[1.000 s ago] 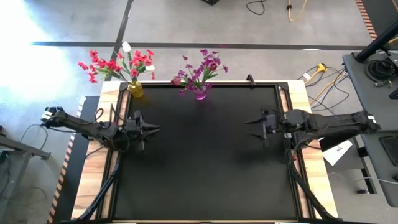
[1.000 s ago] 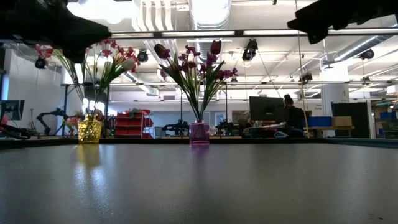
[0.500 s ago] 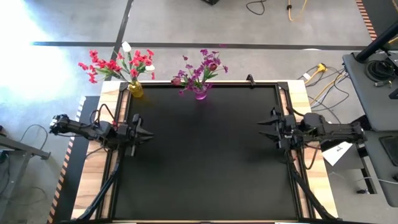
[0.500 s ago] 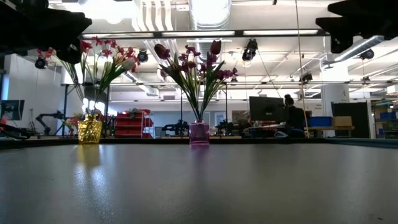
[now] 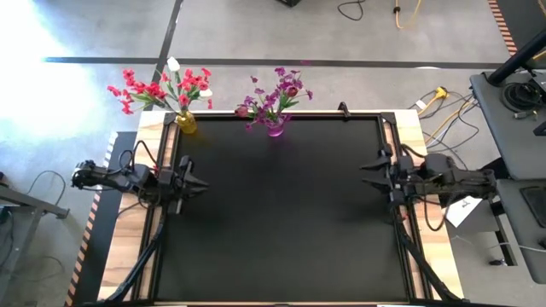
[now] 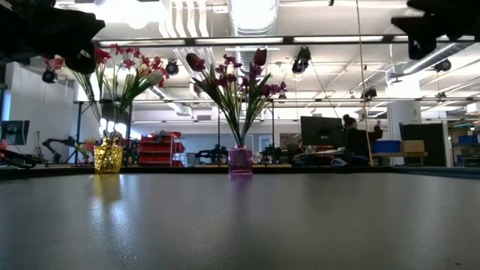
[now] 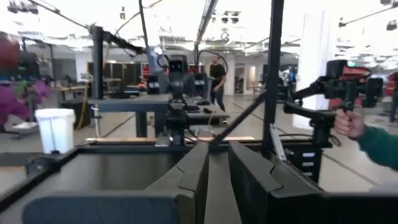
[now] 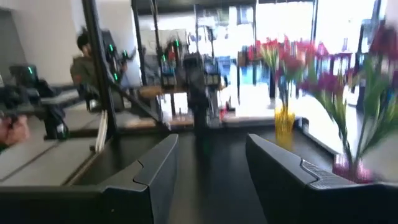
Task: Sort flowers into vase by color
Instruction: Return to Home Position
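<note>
Red-pink flowers (image 5: 160, 88) and one white bloom (image 5: 173, 64) stand with their stems in a yellow vase (image 5: 186, 124) at the table's far left. Purple-magenta flowers (image 5: 275, 92) stand in a purple vase (image 5: 275, 129) near the middle of the far edge; the low view shows both vases (image 6: 108, 157) (image 6: 240, 160) upright. My left gripper (image 5: 200, 184) hangs level over the mat's left side, its fingers (image 7: 217, 146) a narrow gap apart with nothing between. My right gripper (image 5: 365, 167) hangs level over the right side, open (image 8: 211, 140) and empty.
The black mat (image 5: 281, 213) between the two grippers lies bare. Wooden table edges (image 5: 128, 247) flank it, with cables (image 5: 439, 98) off the far right corner. People stand in the room beyond; a person's hand (image 7: 348, 121) on a handle shows in the left wrist view.
Both arms have drawn back from the mat's middle and sunk a little: my left gripper toward the table's left edge, my right gripper farther toward the right edge. The flowers and vases have kept still.
</note>
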`<state>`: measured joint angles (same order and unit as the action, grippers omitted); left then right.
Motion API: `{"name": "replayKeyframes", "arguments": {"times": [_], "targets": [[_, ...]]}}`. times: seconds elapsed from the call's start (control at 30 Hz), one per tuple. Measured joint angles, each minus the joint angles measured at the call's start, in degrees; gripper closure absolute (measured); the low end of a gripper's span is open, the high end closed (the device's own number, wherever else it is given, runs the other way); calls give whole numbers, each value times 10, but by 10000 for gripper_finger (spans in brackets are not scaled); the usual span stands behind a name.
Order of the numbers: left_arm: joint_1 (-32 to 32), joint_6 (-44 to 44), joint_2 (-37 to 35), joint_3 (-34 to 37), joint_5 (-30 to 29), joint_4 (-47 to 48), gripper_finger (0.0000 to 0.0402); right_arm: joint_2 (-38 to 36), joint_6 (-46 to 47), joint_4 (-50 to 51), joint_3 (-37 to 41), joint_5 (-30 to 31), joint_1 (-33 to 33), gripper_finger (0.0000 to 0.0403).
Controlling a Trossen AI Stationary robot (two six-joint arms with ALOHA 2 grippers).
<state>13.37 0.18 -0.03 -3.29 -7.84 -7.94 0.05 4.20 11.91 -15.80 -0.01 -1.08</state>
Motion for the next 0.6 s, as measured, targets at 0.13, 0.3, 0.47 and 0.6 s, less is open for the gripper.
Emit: {"name": "replayKeyframes", "arguments": {"times": [0.13,0.3,0.47,0.6], "targets": [[0,-17,0,16,9,3,354,1,-9,-37,13,0,0,222],[0,-22,2,27,10,-8,354,0,8,-90,70,0,0,222],[0,-8,0,27,10,-8,354,0,6,-166,138,0,0,223],[0,-7,0,27,26,-6,354,7,-7,-141,151,29,0,223]]}}
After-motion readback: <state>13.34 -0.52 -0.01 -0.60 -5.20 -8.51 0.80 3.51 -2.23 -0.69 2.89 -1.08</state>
